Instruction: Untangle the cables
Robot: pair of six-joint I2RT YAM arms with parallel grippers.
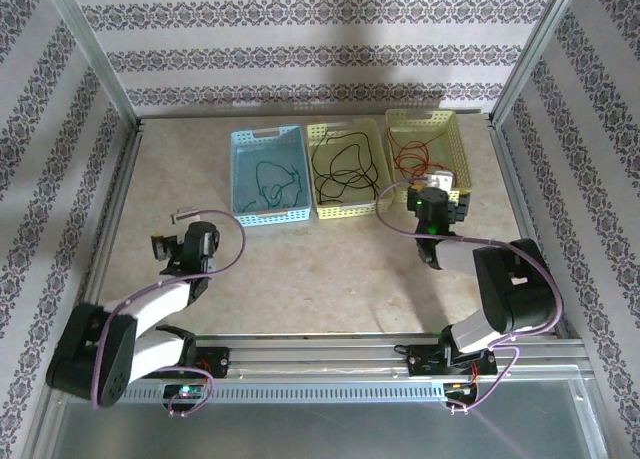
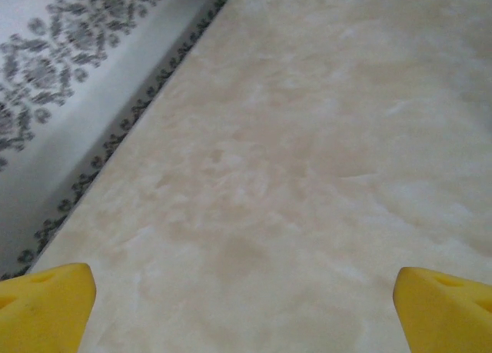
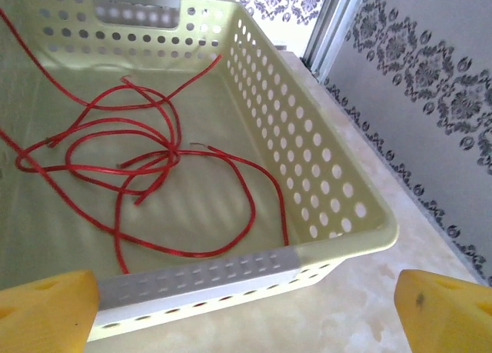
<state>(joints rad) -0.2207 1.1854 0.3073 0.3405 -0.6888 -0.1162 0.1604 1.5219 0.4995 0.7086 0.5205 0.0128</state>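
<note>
The table (image 1: 330, 279) carried three baskets in a row at its far side: a blue basket (image 1: 280, 219) on the left, a middle yellow basket (image 1: 345, 214) beside it, and a right yellow basket (image 3: 307, 161) at the far right. The left gripper (image 2: 246, 311) hung over bare tabletop at the near left, jaws spread wide with nothing between them. The right gripper (image 3: 246, 314) stood at the near end of the right yellow basket, jaws likewise wide and empty. Each cable lay loosely looped in a separate basket: the dark green cable (image 1: 272, 189) in the blue basket, the black cable (image 1: 345, 179) in the middle yellow basket, the red cable (image 3: 171, 154) in the right yellow basket
</note>
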